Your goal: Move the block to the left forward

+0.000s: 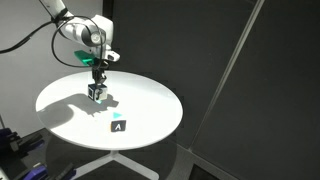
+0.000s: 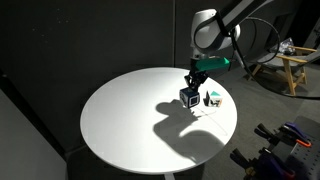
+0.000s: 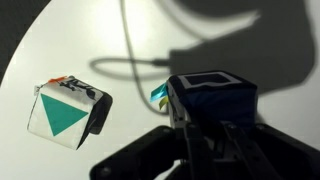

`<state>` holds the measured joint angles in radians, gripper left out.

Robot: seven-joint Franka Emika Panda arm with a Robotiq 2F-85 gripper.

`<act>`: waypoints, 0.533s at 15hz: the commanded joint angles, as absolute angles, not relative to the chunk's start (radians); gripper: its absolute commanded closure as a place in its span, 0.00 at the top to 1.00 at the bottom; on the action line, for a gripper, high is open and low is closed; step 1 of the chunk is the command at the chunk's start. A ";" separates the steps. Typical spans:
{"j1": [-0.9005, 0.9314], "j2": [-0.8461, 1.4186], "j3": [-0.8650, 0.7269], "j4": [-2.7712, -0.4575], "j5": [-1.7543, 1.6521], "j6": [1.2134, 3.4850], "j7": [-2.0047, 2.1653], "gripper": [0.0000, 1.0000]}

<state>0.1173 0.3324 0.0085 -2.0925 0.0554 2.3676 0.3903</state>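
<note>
The block (image 2: 188, 98), a small cube with light-blue and white faces and a dark square mark, is held above the round white table (image 2: 130, 120), right of centre. It also shows in an exterior view (image 1: 97, 93). In the wrist view it looks dark blue with a pale square outline on top (image 3: 212, 98). My gripper (image 2: 190, 90) comes down from above with its fingers shut on the block's sides, also seen in the wrist view (image 3: 205, 128). The block hangs well clear of the table.
A white cube with a teal triangle (image 3: 63, 115) lies tilted close beside the block, also in both exterior views (image 1: 113, 100) (image 2: 212, 98). It has a black face with a white "A" (image 1: 119, 126) and sits nearer the table edge (image 1: 150, 135). Dark curtains surround the table.
</note>
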 commanded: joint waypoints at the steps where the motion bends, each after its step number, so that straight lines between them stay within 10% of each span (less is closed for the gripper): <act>1: 0.118 0.335 0.007 -2.089 0.056 2.365 0.390 0.05; 8: 0.124 0.305 0.001 -2.126 0.051 2.396 0.417 0.03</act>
